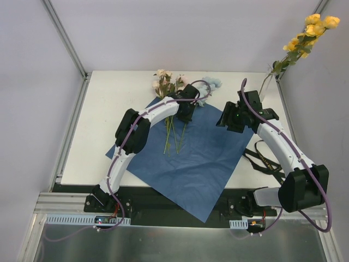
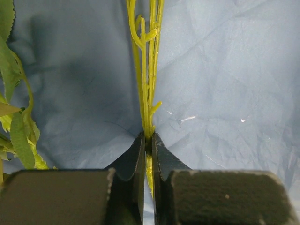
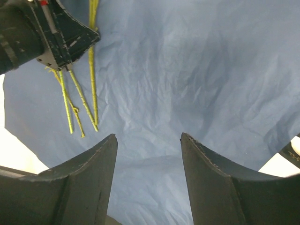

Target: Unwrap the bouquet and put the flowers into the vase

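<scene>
The bouquet is open: its blue paper lies flat on the table. Pink and cream flowers and a pale-blue spray rest at the paper's far edge, stems pointing toward me. My left gripper sits over them, and in the left wrist view it is shut on thin green stems. My right gripper hovers open over bare paper, right of the stem ends. A yellow flower spray stands in the clear vase at the far right corner.
A black ribbon lies on the table to the right of the paper, by the right arm. Green leaves lie left of the gripped stems. Metal frame posts and white walls enclose the table.
</scene>
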`<state>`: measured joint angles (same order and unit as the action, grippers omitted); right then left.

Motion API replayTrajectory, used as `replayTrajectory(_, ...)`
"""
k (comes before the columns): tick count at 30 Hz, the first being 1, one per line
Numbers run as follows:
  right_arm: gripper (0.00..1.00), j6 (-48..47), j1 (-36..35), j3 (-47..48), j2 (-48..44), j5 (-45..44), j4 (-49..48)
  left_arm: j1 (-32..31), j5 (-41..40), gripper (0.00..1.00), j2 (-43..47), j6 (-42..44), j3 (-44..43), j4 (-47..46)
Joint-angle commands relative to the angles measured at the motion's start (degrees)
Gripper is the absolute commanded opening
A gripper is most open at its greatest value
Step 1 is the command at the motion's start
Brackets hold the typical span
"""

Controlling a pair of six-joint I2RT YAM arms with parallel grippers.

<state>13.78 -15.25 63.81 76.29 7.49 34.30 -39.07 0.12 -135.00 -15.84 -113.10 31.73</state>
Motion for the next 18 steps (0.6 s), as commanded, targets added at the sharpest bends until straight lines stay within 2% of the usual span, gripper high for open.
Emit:
replayTrajectory(1, 0.61, 1.8, 0.4, 3.9, 0.3, 4.7, 0.3, -0.7, 4.2, 0.0, 7.3, 1.2, -2.0, 1.8)
replayTrajectory(5, 0.68, 4.0, 3.8, 5.4, 1.8, 14.4, -3.6, -0.7, 9.7, 0.0, 18.3, -0.8, 0.2, 1.2)
replayTrajectory(7, 0.76, 4.2, 4.6, 6.3, 1.7, 18.7, -5.6, -0.7, 13.0, 0.0, 24.8, -2.8, 4.3, -1.3)
replayTrajectory(9, 0.84, 3.8, 4.7, 7.6, 1.2, 20.6, -8.1, -0.7, 18.3, 0.0, 29.9, -4.6, 8.7, -2.6)
replayTrajectory(12, 0.9, 4.8, 4.8, 8.1, -0.1, 22.3, -11.3, -0.7, 22.0, 0.0, 35.0, -5.8, 14.2, -5.8)
replayTrajectory(16, 0.91, 12.4, 4.8, 5.3, -0.9, 26.5, -19.3, -0.7, 24.7, 0.0, 39.2, -6.0, 19.1, -8.4)
replayTrajectory(18, 0.92, 17.7, 4.6, 2.9, -2.5, 26.4, -27.0, -0.7, 26.0, 0.0, 40.9, -6.3, 21.6, -10.3)
